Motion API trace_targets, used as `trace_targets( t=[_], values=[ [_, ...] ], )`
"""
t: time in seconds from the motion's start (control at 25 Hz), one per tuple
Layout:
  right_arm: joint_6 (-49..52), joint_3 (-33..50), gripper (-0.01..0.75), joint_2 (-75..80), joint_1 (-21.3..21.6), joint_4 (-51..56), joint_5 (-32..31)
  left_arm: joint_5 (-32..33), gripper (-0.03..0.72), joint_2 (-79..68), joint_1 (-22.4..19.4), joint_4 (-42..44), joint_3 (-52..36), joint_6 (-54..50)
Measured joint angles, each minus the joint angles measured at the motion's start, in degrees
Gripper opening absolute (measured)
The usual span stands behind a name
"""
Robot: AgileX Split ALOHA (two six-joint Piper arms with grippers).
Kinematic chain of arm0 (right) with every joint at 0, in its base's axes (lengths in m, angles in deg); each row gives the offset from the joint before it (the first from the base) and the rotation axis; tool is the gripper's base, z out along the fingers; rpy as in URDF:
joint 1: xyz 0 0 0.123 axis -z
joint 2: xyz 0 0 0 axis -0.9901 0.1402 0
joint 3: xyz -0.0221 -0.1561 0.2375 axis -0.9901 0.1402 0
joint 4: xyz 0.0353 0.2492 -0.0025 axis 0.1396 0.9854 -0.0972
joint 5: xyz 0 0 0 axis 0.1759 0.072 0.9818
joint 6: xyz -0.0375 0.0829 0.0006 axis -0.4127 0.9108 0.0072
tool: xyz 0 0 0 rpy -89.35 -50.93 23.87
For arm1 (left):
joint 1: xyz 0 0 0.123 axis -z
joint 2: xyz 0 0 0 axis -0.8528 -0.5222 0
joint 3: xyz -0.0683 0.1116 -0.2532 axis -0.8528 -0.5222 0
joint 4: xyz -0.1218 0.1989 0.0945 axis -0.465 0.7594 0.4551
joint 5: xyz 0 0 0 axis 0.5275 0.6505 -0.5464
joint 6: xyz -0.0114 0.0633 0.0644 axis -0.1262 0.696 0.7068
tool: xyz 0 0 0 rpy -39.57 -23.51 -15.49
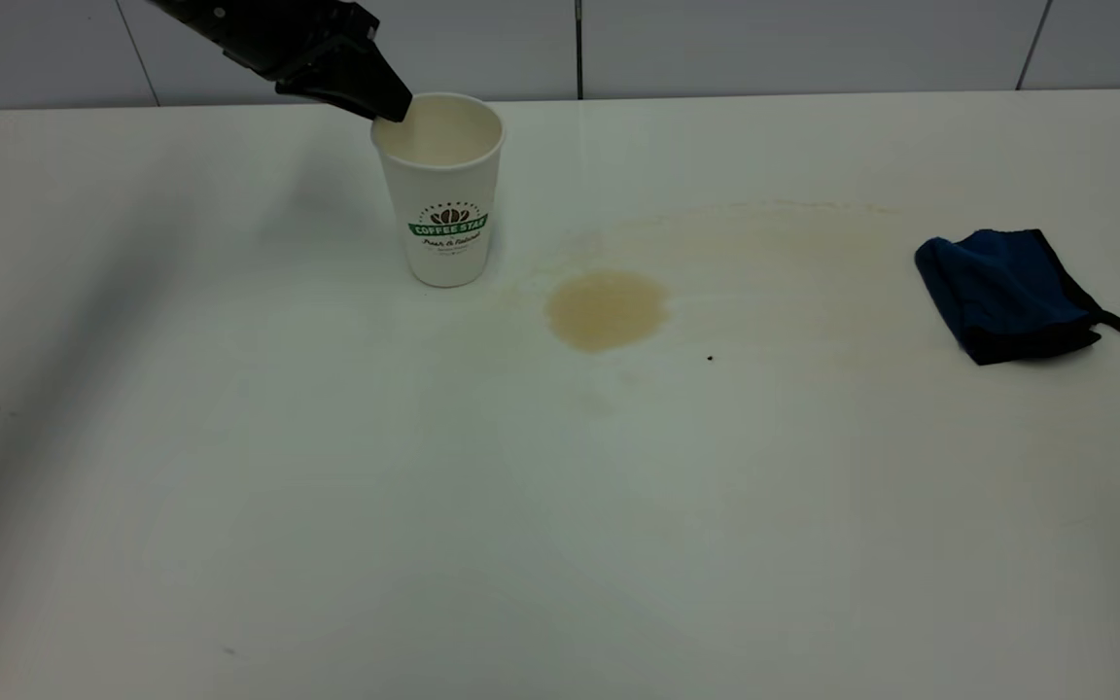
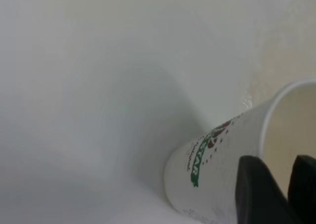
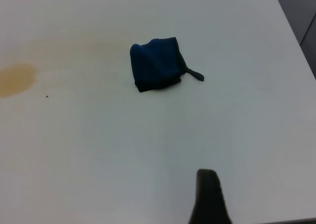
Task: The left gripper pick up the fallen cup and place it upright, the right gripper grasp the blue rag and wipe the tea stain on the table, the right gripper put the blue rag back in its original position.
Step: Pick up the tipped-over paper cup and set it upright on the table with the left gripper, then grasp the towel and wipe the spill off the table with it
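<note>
In your exterior view the left pincer (image 1: 393, 107) is cut off by the top edge, with only its dark tip showing at the rim of the cup (image 1: 442, 190), so you cannot tell whether it is clamped on the rim or merely touching it. In your left wrist view the cup (image 2: 222, 169) runs off the frame's edge, its lettering is too blurred to read in full, and the two black fingers (image 2: 256, 192) are cropped. Of the right pincer you get only one dark fingertip (image 3: 208, 197) in the right wrist view, so its state is unreadable
</note>
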Motion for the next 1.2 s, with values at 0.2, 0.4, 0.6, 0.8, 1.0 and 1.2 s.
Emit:
trace_targets(
  t=[0.2, 0.4, 0.6, 0.8, 1.0, 1.2],
  values=[
    [0.0, 0.0, 0.58, 0.0, 0.0, 0.0, 0.0, -0.88, 0.556, 0.14, 0.0, 0.0, 0.0, 0.0],
    [0.0, 0.0, 0.58, 0.0, 0.0, 0.0, 0.0, -0.67, 0.716, 2.69, 0.0, 1.68, 0.0, 0.0],
    [0.0, 0.0, 0.58, 0.0, 0.0, 0.0, 0.0, 2.1, 0.685, 8.83, 0.0, 8.08, 0.0, -3.02],
    [0.0, 0.0, 0.58, 0.0, 0.0, 0.0, 0.0, 8.06, 0.624, 17.36, 0.0, 20.35, 0.0, -13.64],
    [0.0, 0.0, 0.58, 0.0, 0.0, 0.0, 0.0, 15.83, 0.583, 27.72, 0.0, 31.71, 0.0, -26.7],
    [0.0, 0.0, 0.58, 0.0, 0.0, 0.0, 0.0, 26.35, 0.581, 37.35, 0.0, 37.43, 0.0, -35.09]
  ],
)
